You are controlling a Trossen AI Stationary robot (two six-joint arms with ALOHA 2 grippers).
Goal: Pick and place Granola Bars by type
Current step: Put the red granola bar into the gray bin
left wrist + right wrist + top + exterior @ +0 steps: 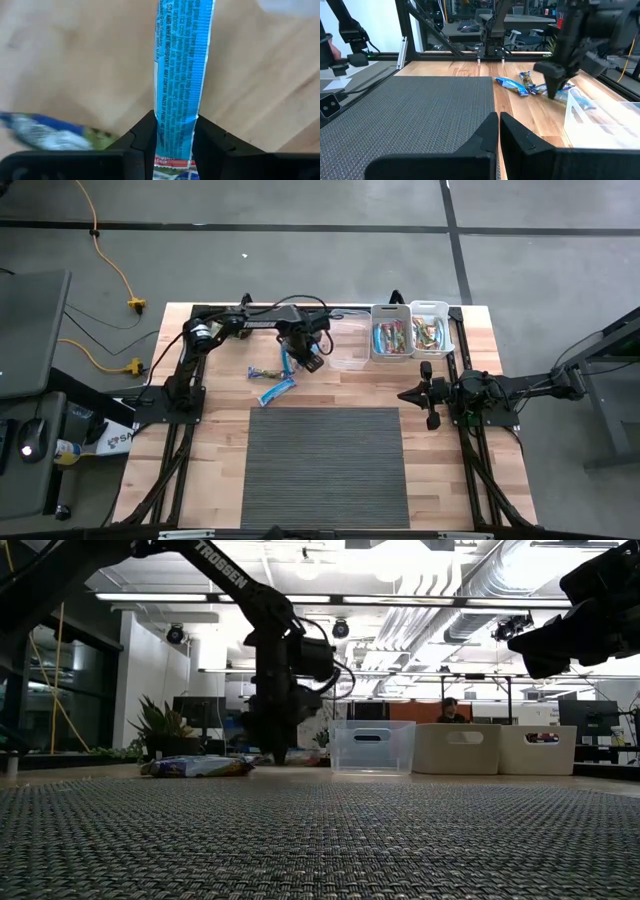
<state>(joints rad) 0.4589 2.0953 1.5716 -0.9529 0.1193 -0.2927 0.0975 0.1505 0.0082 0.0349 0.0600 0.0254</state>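
Bright blue granola bar (177, 85), crinkled wrapper with fine print, pinched at one end by left hand (175, 142) low over pale wooden counter (220, 430), near clear bin (349, 345). Three more bars (272, 383) flat beside grey woven mat (325, 465). Right hand (498, 122) pressed together, hovering at counter's right side. Open office behind.

Even overhead light falls from ceiling strip lamps (300, 597), casting soft shadows. The low view silhouettes the arms darkly; the left wrist view is blurred around its edges.
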